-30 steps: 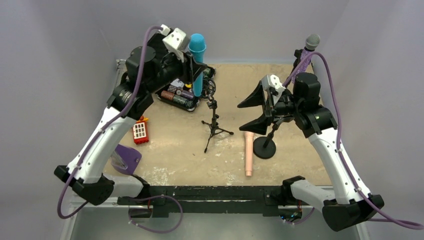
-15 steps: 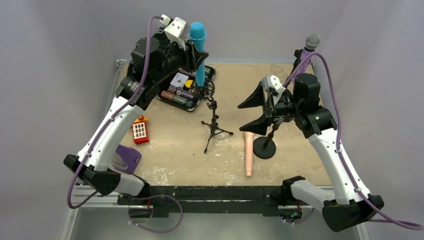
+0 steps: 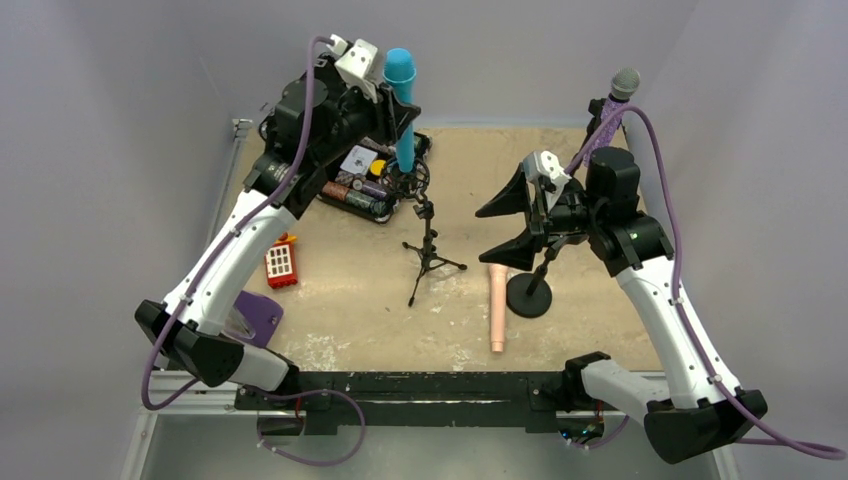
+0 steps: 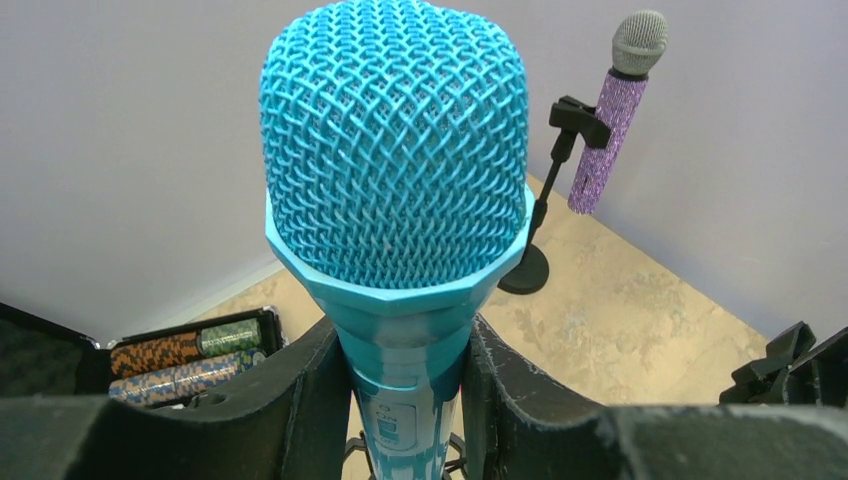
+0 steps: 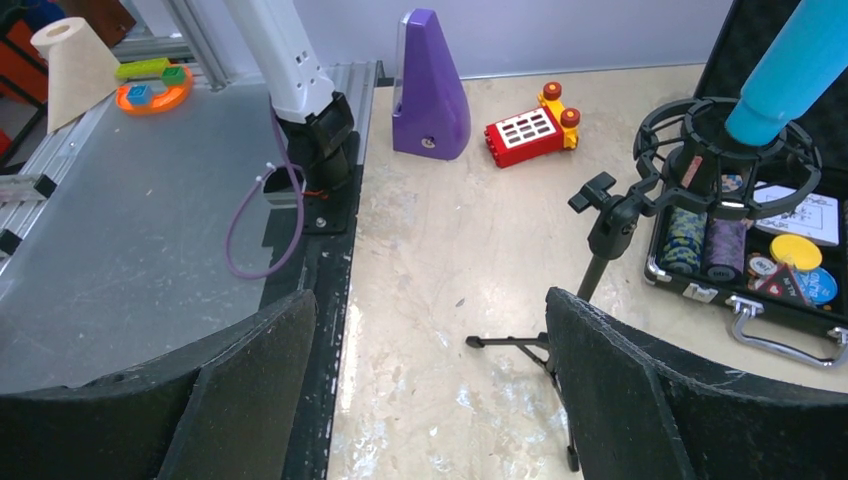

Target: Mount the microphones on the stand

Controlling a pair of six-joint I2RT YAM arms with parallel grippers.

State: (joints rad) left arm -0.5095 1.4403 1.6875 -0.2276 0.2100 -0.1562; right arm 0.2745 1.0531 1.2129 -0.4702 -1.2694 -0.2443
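Left gripper (image 4: 405,400): jaws clenched on the body of the blue microphone (image 4: 395,150), just under its mesh head, holding it upright with the head up, over the far-left part of the bench (image 3: 560,160). In the right wrist view the microphone's lower end is within the outline of the black shock-mount ring (image 5: 655,135) at the top of the tripod stand (image 3: 428,245); whether it is seated there cannot be told. The tripod stands left of the bench centre, just beside the open poker chip case (image 3: 355,190) that lies toward the far-left corner. Right gripper (image 3: 490,235): jaws released, spread wide and holding nothing, hovering right of the bench centre beside the pole of the round-base stand (image 3: 528,295). The glittery purple microphone (image 3: 612,110) is clipped at the top of that stand, grey mesh head uppermost and tilted slightly. The peach-pink microphone (image 3: 496,310) lies flat on the bench just left of the round base, apart from both grippers and nearer the near edge than the far one. A red toy block (image 3: 281,262) lies by the left edge. A purple metronome (image 3: 255,315) stands at the near-left corner.
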